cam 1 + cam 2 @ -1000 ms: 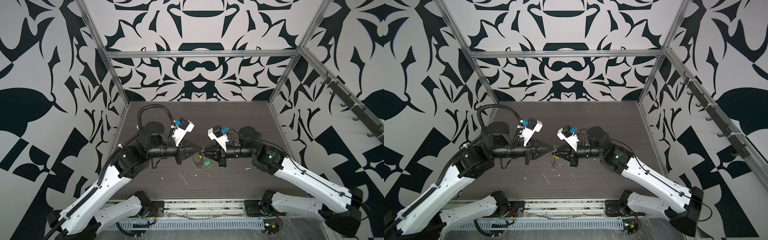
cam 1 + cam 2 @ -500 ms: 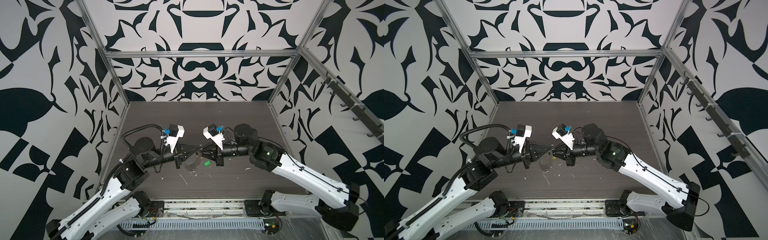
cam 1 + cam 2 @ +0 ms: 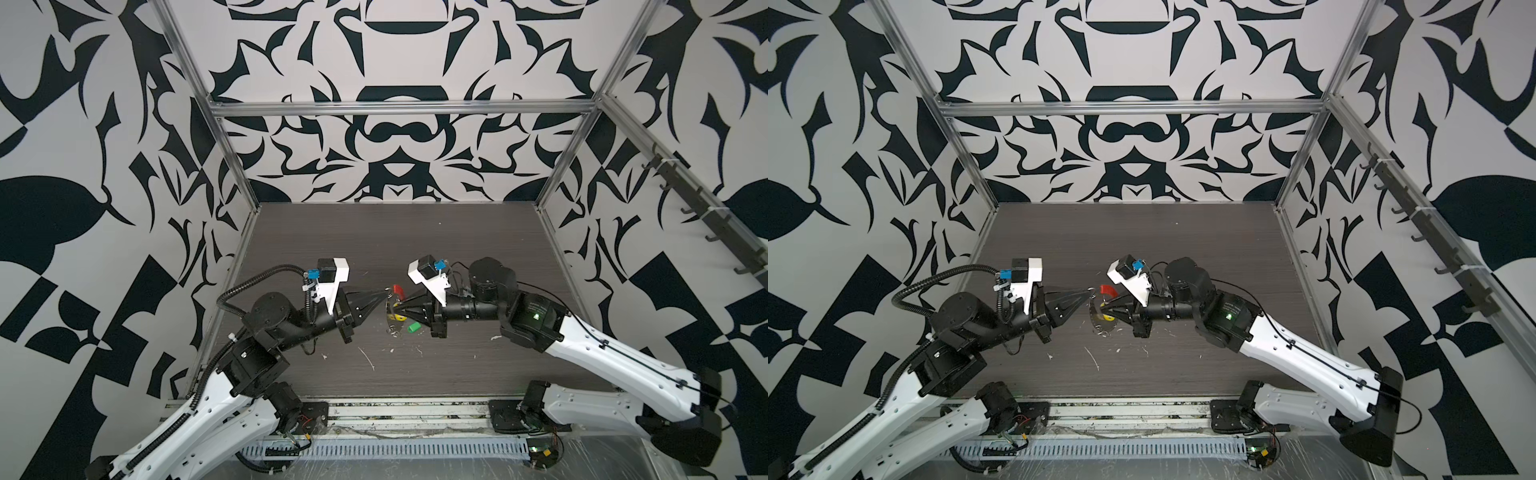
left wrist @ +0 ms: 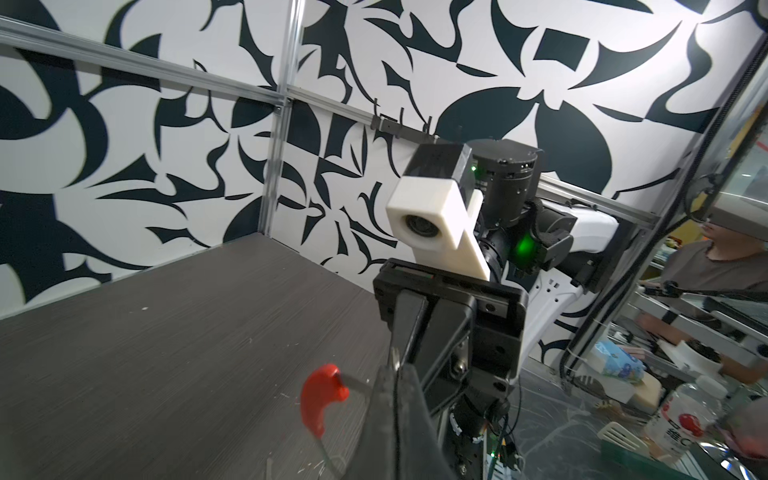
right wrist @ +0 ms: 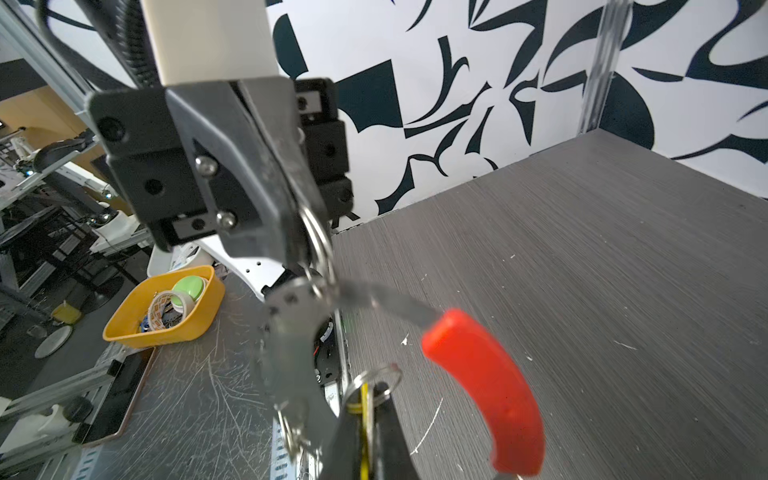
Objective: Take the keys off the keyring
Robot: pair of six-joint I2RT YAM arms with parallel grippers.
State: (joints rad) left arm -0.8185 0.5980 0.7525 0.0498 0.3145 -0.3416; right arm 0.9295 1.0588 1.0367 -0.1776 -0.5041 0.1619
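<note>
The left arm reaches level toward the centre. The left gripper (image 3: pixel 383 293) has its jaws closed on a silver split ring (image 5: pixel 316 239) where it meets the keyring (image 5: pixel 486 386) — held above the worktop (image 3: pixel 374 241). The green key (image 3: pixel 412 328) lies loose on the worktop. The right arm mirrors the left, and the right gripper (image 3: pixel 395 310) pinches the yellow key (image 5: pixel 364 409).

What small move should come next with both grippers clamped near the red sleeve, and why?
Probably ease the right gripper away from the left gripper, drawing the yellow key along the keyring. The left is shut on the keyring, the right on the yellow key, which looks still threaded; the green key already lies on the table.
</note>
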